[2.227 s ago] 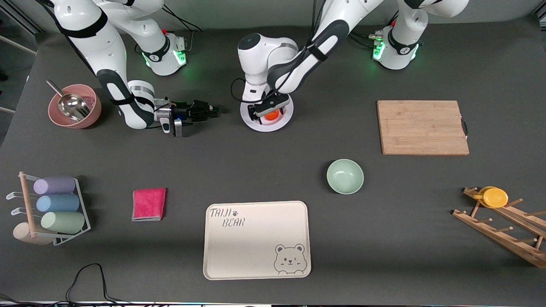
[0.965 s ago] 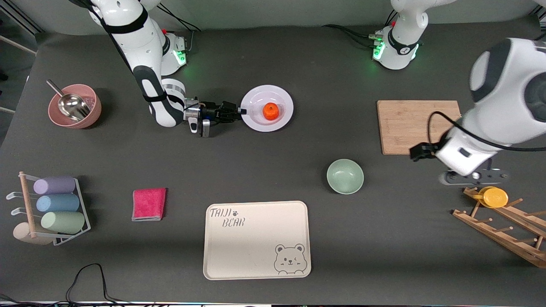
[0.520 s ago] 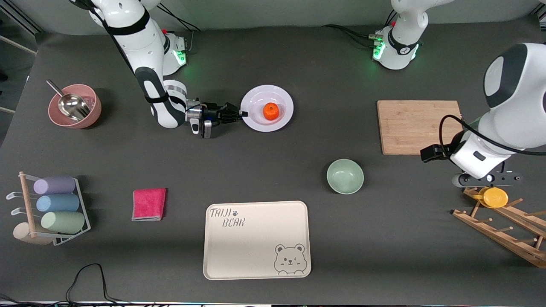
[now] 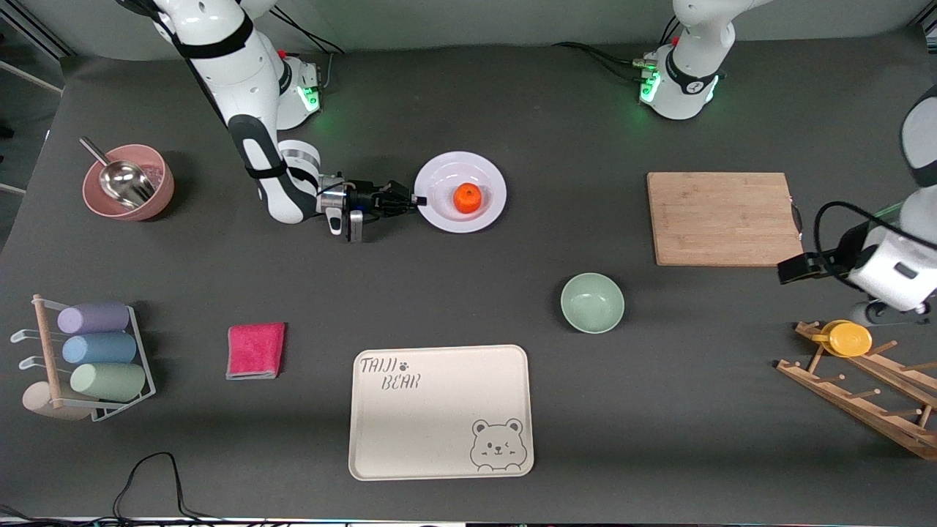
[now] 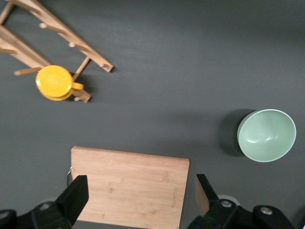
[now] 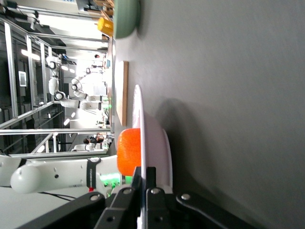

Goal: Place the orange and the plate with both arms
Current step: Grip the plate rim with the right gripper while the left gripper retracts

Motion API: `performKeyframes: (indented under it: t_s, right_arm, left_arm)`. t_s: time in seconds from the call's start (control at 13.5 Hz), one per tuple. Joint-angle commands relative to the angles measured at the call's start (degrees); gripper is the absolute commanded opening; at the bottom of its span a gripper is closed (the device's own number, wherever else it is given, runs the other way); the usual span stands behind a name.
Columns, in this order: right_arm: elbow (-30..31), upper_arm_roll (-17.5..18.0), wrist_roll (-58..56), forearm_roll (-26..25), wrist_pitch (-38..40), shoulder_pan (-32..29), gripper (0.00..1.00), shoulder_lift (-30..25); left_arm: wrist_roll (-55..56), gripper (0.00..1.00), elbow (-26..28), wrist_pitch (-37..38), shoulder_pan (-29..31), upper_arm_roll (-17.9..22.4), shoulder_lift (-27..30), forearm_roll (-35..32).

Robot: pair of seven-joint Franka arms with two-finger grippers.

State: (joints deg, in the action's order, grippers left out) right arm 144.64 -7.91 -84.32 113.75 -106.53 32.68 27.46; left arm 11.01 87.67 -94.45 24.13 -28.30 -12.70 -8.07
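2 arms, split roles. Right gripper (image 4: 414, 198) pinched on the plate (image 4: 483, 216) rim, low and sideways, likely to carry it level with the orange (image 4: 467, 196) in its centre. Left gripper (image 5: 138, 200) spread wide, empty, over the cutting board (image 4: 725, 217), still moving away.

- One orange (image 4: 467, 197), on the plate.
- One plate (image 4: 493, 180), at 12 o'clock on the desk (image 4: 468, 293).
- One mint-green bowl (image 4: 592, 302).
- One pink bowl (image 4: 157, 192) with one metal scoop (image 4: 117, 178), at 10 o'clock.
- One wooden cutting board (image 4: 723, 218), at 2 o'clock.
- One cream bear tray (image 4: 439, 411), at 6 o'clock.
- One pink cloth (image 4: 255, 350).
- One wooden peg rack (image 4: 864, 395) carrying one yellow mug (image 4: 849, 339), at 4 o'clock.
- One wire rack (image 4: 139, 366) with four rolled items (image 4: 99, 348), at 8 o'clock.
- Two end effectors: the right end effector (image 4: 414, 198) and the left end effector (image 5: 138, 195).
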Motion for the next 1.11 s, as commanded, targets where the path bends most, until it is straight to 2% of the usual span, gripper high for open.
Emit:
performKeyframes:
  t_s: [0.0,0.22,0.37,0.59,0.82,0.89,0.97,1.04]
  right_arm:
    - [0.6,0.2,2.8,-0.3,0.3,-2.4,0.00,-7.1]
    - [0.6,0.2,11.6,-6.1,0.3,-5.9,0.00,-13.6]
    - [-0.8,0.2,14.4,-8.4,0.3,-8.1,0.00,-14.6]
    - [-8.2,0.1,14.9,-9.1,0.3,-9.8,0.00,-9.3]
    - [-21.9,-1.3,19.7,-9.9,0.3,-10.6,0.00,0.4]
    - [-27.3,-1.8,21.6,-10.0,0.3,-10.7,0.00,3.9]
    - [-33.1,-2.5,23.8,-10.0,0.3,-10.8,0.00,7.6]
    - [-38.7,-3.2,26.8,-10.0,0.3,-11.0,0.00,11.0]
  left_arm:
    - [-0.9,1.00,1.8,5.1,2.1,-0.5,9.0,0.9]
    - [0.2,1.00,1.8,5.0,2.0,-0.6,9.5,4.8]
    - [0.3,1.00,1.3,5.5,2.2,-0.3,9.4,7.6]
    - [0.3,1.00,1.6,4.8,2.1,-0.1,9.8,6.4]
    - [0.1,1.00,2.1,4.7,1.9,0.9,10.0,7.0]
    - [0.4,1.00,2.8,4.9,-2.5,5.6,11.0,6.9]
    - [0.4,1.00,3.5,5.0,-10.9,13.2,11.4,7.0]
    - [0.3,1.00,3.9,4.6,-19.5,23.2,11.6,7.2]
